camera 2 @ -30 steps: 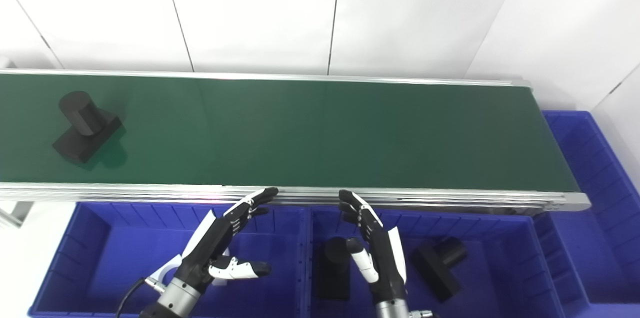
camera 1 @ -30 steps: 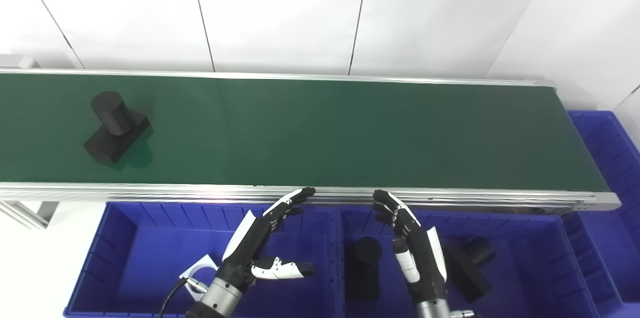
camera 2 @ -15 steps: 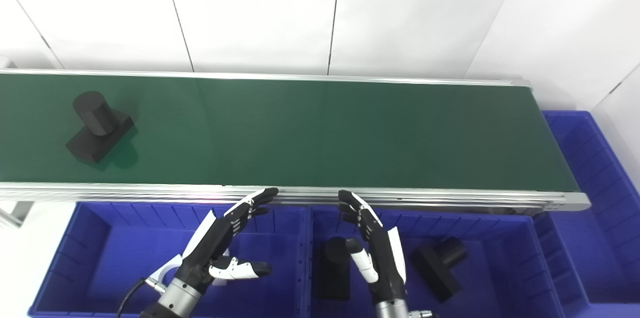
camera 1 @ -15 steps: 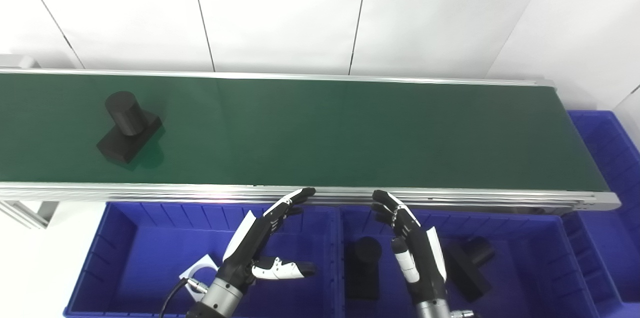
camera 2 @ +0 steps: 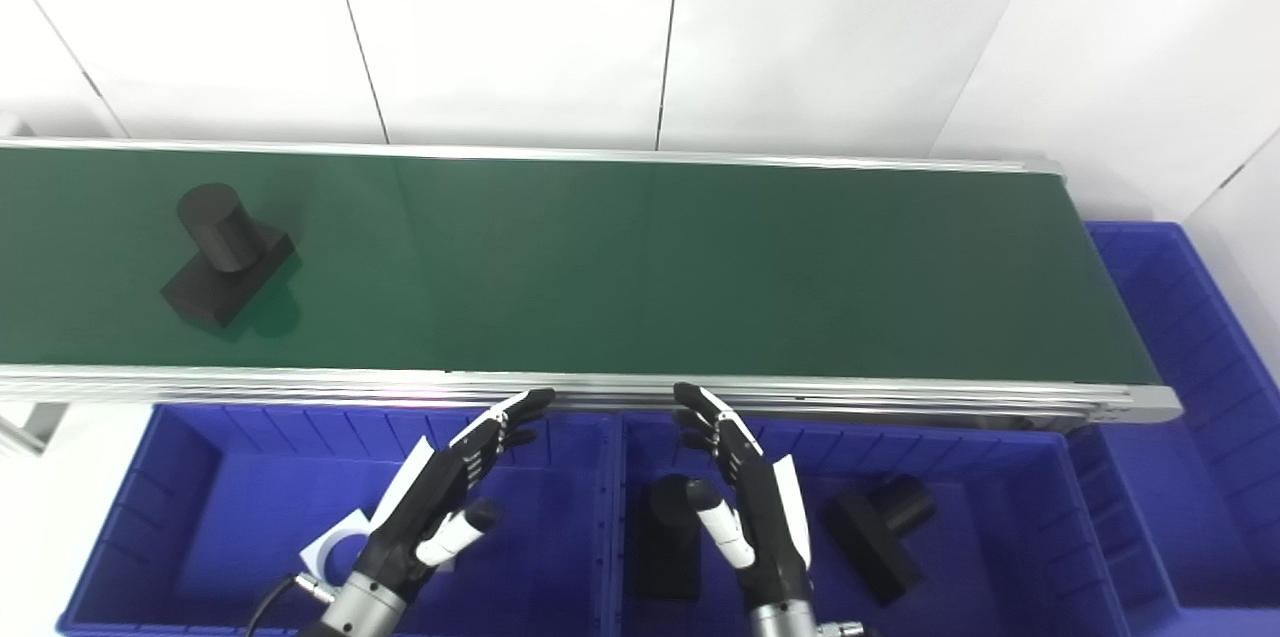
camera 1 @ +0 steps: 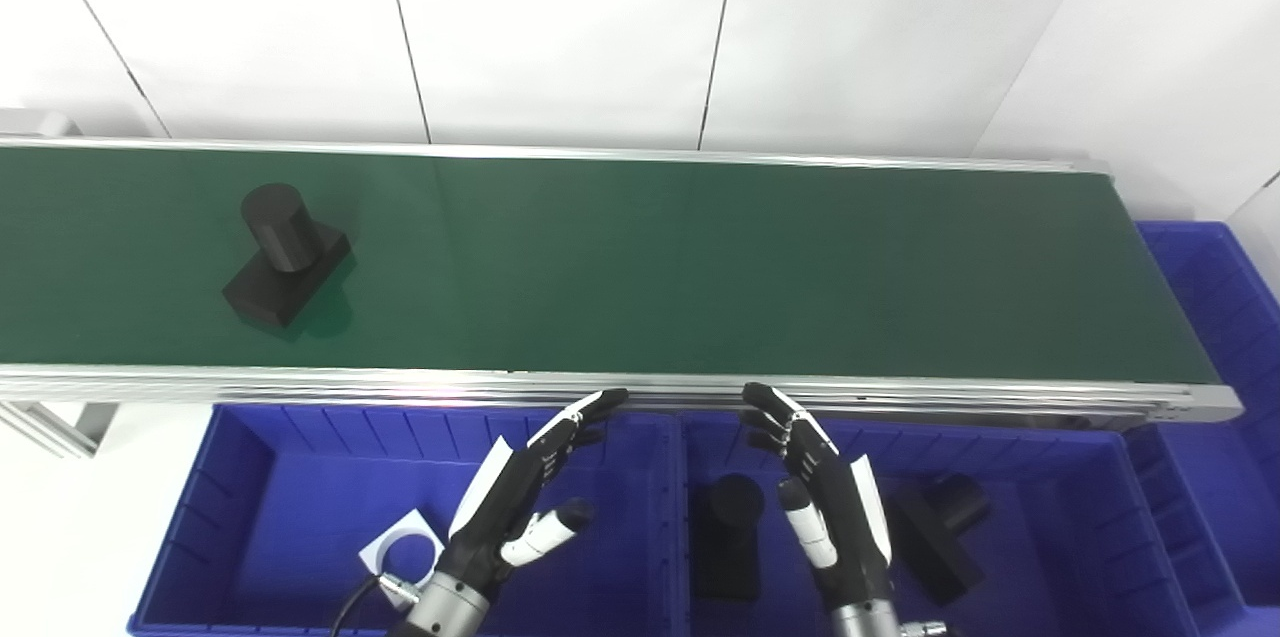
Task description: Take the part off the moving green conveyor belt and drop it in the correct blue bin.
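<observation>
Part [camera 1: 285, 257] drifted right; one white part mostly hidden.

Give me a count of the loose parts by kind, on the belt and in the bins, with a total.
Black cylinder-on-block parts: 3, one on the green conveyor belt, two in the right-hand blue bin.
White flat square plate with a round hole: 1, in the left-hand blue bin.
Other white part: 1, in the left-hand blue bin, mostly hidden behind the left hand.
Total: 5 parts.

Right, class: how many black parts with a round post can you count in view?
3: one on the conveyor belt at left, two in the right-hand blue bin, at and. None seem hidden.
</observation>
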You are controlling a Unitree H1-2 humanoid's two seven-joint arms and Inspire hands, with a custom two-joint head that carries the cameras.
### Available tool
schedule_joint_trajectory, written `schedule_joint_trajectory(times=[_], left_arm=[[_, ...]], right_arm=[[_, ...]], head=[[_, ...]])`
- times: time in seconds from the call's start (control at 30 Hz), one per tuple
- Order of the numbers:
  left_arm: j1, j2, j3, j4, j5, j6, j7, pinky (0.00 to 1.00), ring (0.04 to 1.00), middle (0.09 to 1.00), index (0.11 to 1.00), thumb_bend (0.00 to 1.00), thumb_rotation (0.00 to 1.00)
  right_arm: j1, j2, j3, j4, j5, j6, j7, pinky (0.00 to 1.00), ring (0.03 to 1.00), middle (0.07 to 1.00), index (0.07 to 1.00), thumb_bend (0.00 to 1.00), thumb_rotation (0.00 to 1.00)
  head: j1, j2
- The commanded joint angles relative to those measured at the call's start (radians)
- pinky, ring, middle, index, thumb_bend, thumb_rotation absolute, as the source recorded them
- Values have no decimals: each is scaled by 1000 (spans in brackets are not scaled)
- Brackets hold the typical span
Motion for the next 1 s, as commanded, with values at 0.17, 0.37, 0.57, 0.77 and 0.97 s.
schedule_joint_trajectory(times=[0.17,0.37,0.57,0.77,0.97], left_arm=[[-21,5,-27,6,12,-42,48,877,909,911,874,818,1000],[-37,-3,-67,48,15,-41,99,860,894,899,861,777,1000],[-64,-6,-115,105,34,-42,163,851,895,902,863,765,1000],[-85,-9,-153,151,35,-42,209,833,883,896,857,796,1000],[-101,-5,-170,182,32,-42,228,815,875,889,838,837,1000]], right_arm=[[-8,-13,2,-7,6,-32,-9,760,806,852,825,838,969],[-8,-30,-6,20,27,-32,-3,775,807,851,818,846,969],[5,-50,-23,-36,64,-32,34,797,835,868,831,817,974],[0,-47,-49,-90,93,-32,73,808,840,871,835,834,975],[-34,-24,-73,-104,102,-32,114,809,829,871,837,878,964]], head=[[29,-32],[77,-91],[124,-177],[141,-223],[165,-270]])
